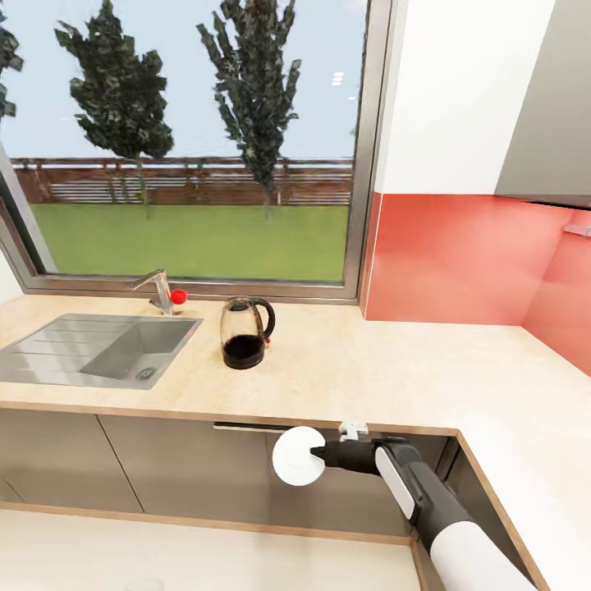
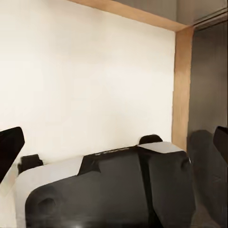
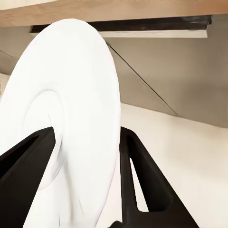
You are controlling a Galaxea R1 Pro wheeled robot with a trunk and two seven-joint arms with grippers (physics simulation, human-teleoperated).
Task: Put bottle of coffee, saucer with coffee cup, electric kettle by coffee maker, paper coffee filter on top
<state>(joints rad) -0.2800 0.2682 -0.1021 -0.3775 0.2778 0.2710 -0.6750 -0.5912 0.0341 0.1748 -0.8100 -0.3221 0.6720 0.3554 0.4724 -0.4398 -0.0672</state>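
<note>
Gripping the flat round white saucer [image 1: 297, 456] edge-on, right jaws [image 1: 316, 454] clamped below the tan speckled bench [image 1: 394, 369]; left jaws [image 2: 114, 142] apart; no legible writing.

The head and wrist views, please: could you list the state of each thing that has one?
saucer: held on edge, below counter level in front of the cabinets
right gripper: shut on the saucer's rim
electric kettle: upright on the kitchen countertop, lid on, dark contents
left gripper: fingers apart, nothing between
faucet: no water running
</note>
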